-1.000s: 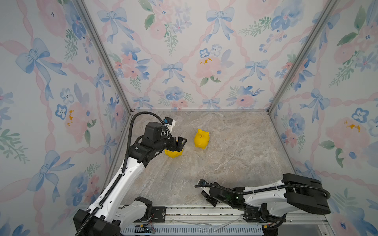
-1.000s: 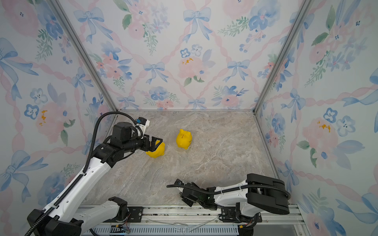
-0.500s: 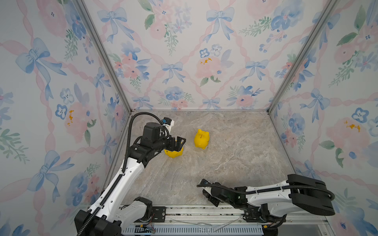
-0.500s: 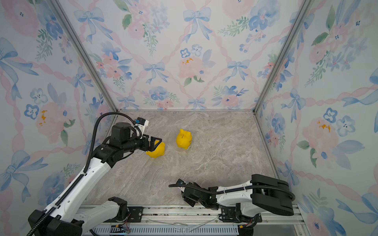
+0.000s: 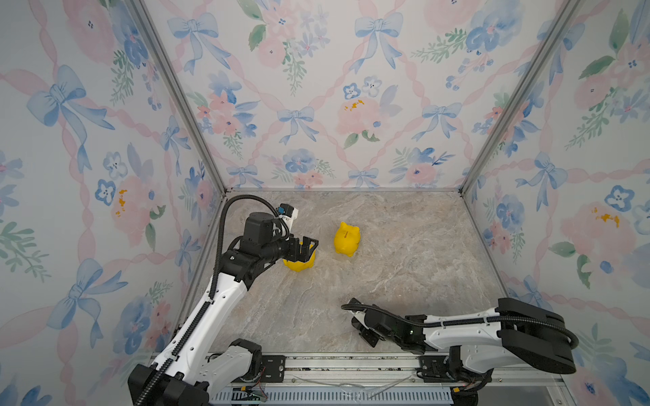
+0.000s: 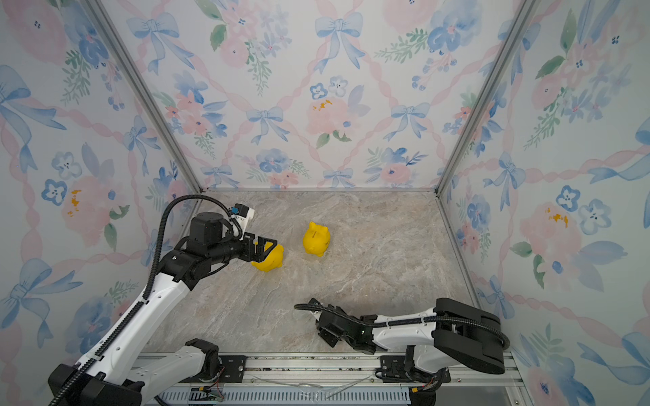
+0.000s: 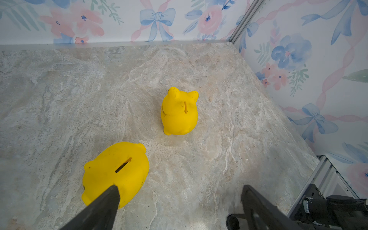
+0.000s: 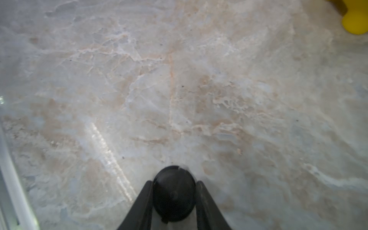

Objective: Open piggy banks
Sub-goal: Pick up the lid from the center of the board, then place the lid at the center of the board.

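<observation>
Right fingers (image 8: pixel 141 205) have closed on black plug (image 8: pixel 174 194); left fingers (image 7: pixel 99 209) spread wide.

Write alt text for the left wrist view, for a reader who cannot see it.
A yellow piggy bank sits partly behind one finger of the open left gripper, on a marbled table; a second piggy bank sits apart beyond it, both with coin slots showing. Floral wallpaper covers the walls.
</observation>
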{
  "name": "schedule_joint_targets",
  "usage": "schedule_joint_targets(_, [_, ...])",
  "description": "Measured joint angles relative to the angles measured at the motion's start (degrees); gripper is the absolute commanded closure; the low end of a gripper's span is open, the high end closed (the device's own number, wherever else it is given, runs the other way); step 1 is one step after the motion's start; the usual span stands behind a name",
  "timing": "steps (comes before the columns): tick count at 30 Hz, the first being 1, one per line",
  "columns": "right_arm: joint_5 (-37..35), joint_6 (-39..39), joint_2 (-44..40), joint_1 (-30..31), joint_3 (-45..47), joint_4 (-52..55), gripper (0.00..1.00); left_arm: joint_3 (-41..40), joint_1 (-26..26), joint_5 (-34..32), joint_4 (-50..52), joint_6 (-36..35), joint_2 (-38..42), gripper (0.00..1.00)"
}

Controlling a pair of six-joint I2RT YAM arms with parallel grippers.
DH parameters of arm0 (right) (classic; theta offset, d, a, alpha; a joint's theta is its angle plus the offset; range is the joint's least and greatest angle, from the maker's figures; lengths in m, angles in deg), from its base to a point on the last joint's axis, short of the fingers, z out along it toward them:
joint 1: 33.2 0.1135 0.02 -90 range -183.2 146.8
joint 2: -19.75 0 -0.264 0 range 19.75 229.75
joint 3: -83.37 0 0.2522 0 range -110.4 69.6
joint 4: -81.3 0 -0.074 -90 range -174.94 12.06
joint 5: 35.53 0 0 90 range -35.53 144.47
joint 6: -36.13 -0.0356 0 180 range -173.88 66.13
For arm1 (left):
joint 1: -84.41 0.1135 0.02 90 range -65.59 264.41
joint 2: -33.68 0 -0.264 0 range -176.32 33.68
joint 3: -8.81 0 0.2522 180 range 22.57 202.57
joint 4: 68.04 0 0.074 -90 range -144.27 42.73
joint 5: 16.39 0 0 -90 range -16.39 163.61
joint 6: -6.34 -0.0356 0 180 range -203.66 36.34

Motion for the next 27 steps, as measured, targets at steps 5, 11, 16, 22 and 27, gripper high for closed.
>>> schedule_joint_targets(5, [3.56,0.68,-2.73,-11.32,-0.66,0.81,0.64,0.0,0.74,0.46,-0.26,-0.17,0.0,0.02])
schedule_joint_targets(11, [11.56,2.01,1.25,-29.33,-7.76,0.98,0.64,-0.42,1.55,1.03,-0.35,-0.17,0.0,0.02])
schedule_joint_targets(16, [18.12,3.17,11.85,-38.77,-17.42,0.76,0.64,-0.76,2.45,1.05,-0.52,-0.13,0.0,0.02])
schedule_joint_targets(22, [22.86,5.27,23.61,-43.52,-27.8,1.03,0.61,-1.31,3.32,1.57,-0.7,0.09,0.0,0.02])
schedule_joint_targets(27, [24.83,6.14,28.26,-44.57,-32.11,1.99,0.49,-2.54,4.09,1.66,-0.74,0.17,0.0,0.02])
